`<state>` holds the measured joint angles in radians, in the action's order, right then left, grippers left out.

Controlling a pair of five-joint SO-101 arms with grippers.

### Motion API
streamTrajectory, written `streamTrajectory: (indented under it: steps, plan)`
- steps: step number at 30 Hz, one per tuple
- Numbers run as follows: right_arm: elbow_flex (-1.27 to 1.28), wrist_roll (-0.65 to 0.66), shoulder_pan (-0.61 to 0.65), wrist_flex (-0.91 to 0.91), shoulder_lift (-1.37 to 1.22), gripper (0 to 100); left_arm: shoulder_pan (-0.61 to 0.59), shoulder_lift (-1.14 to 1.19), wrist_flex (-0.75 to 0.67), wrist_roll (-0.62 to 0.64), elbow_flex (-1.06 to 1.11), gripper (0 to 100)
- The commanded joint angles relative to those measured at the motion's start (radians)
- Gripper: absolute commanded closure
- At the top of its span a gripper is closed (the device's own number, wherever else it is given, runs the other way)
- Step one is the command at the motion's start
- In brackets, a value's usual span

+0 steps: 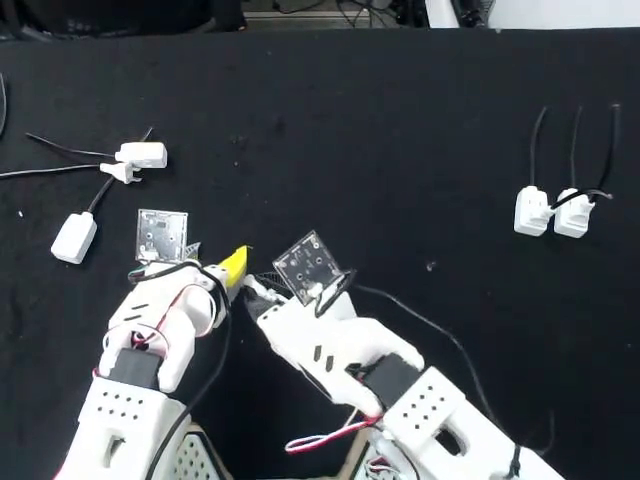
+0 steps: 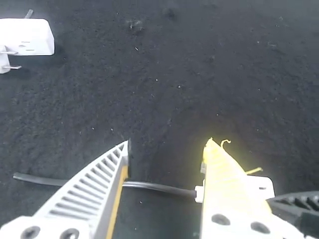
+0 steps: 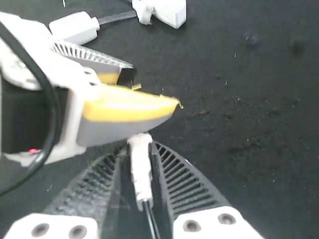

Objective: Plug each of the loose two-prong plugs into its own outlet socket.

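— Black cloth covers the whole table (image 1: 400, 120); past its far edge lies a dim strip of room with loose wiring (image 1: 365, 12).

— Nearest items?

— Both arms, side by side at the near edge. The right gripper (image 3: 141, 149) is clamped on a slim white plug (image 3: 140, 172), whose dark lead runs back between the fingers. The left gripper (image 2: 168, 144) stands wide apart and grips nothing. A black cable (image 2: 159, 187) crosses the gap low between its fingers. Its yellow fingertip (image 1: 233, 264) sits just beside the held plug.

— Count of loose pieces?

— Five white ones. Three lie far left: a white block (image 1: 142, 154), a small pronged plug (image 1: 120, 172) just beside it, and an oblong body (image 1: 74, 237) nearer the arms. Two lie far right, side by side: first right piece (image 1: 532, 210) and second right piece (image 1: 573, 213), with black leads running away from them.

— Unclear?

— I cannot sort sockets from plugs from above. The arm bases are cut off at the near edge.
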<state>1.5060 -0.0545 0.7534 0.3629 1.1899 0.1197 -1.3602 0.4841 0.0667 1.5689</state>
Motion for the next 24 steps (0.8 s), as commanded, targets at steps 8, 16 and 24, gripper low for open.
streamTrajectory:
  steps: [8,16,24]
  plan:
    - [-0.012,-0.005,-0.084,-0.040,0.036,98.8,0.010,0.000,-0.003,-0.009,0.007,76]
    - [-0.117,0.123,-0.118,0.176,-0.107,96.2,-0.154,-0.002,0.003,-0.008,-0.033,76]
    - [-0.194,0.141,0.118,0.133,-0.397,89.8,-0.475,0.008,0.002,0.193,-0.093,76]
